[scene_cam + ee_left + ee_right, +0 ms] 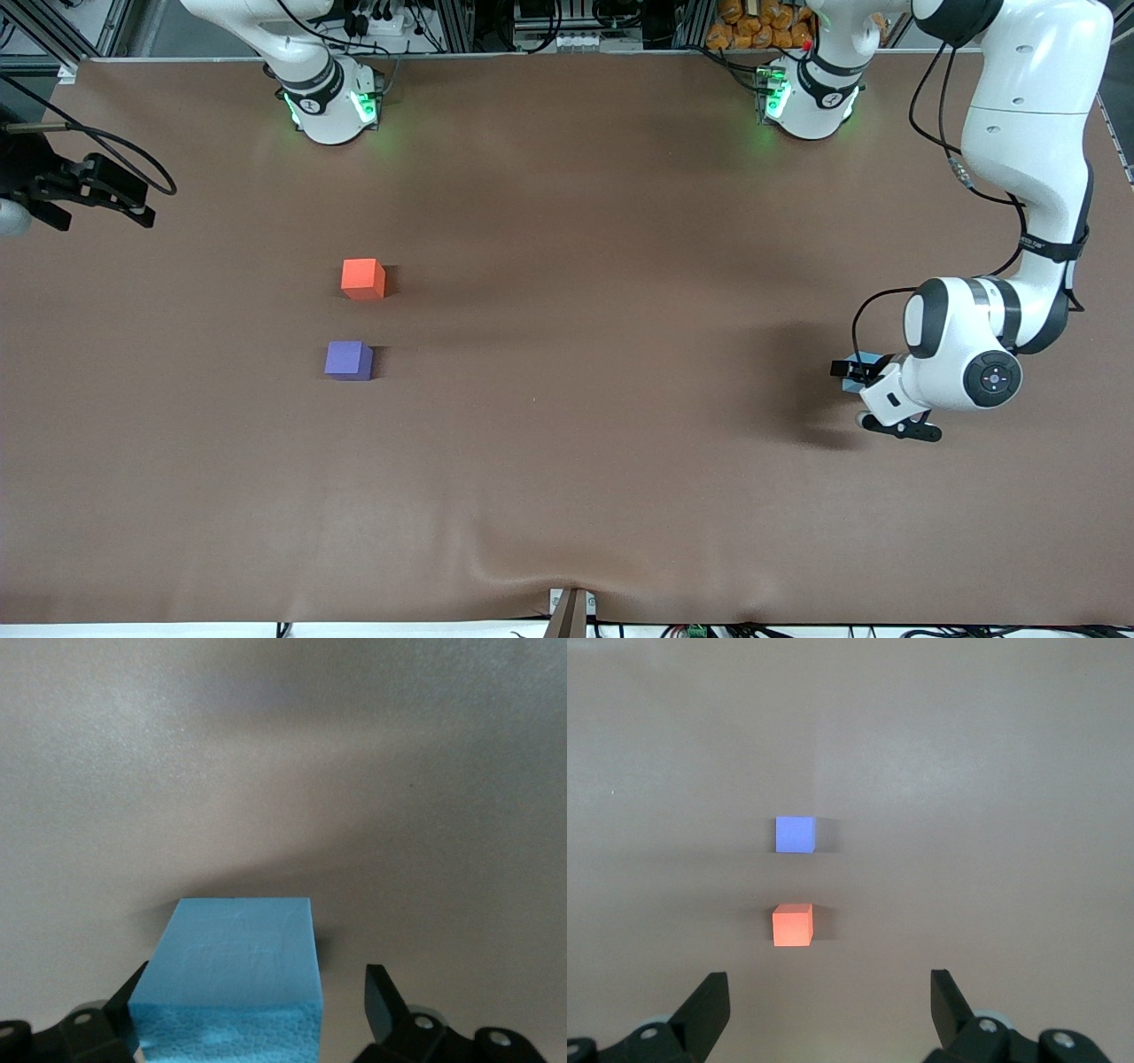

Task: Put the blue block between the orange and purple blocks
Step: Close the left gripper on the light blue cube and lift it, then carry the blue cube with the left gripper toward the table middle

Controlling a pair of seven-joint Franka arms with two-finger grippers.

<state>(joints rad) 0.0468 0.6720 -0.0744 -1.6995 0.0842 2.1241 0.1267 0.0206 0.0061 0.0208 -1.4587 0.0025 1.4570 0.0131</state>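
Observation:
The blue block [866, 361] sits on the brown table at the left arm's end. My left gripper [852, 374] is down around it. In the left wrist view the blue block [235, 979] lies between the open fingers of the left gripper [257, 979]; one finger [124, 1005] touches its side and the other [383, 1001] stands clear. The orange block [363, 278] and the purple block [348, 360] lie toward the right arm's end, purple nearer the front camera, with a gap between them. My right gripper [828, 983] is open and empty, high over the table, with the orange block [793, 925] and the purple block [796, 835] in its view.
The brown table cover [576, 399] is bare between the blue block and the other two. My black right gripper, with a cable looping by it, hangs over the table at the right arm's end. The arm bases [332, 102] stand along the top edge.

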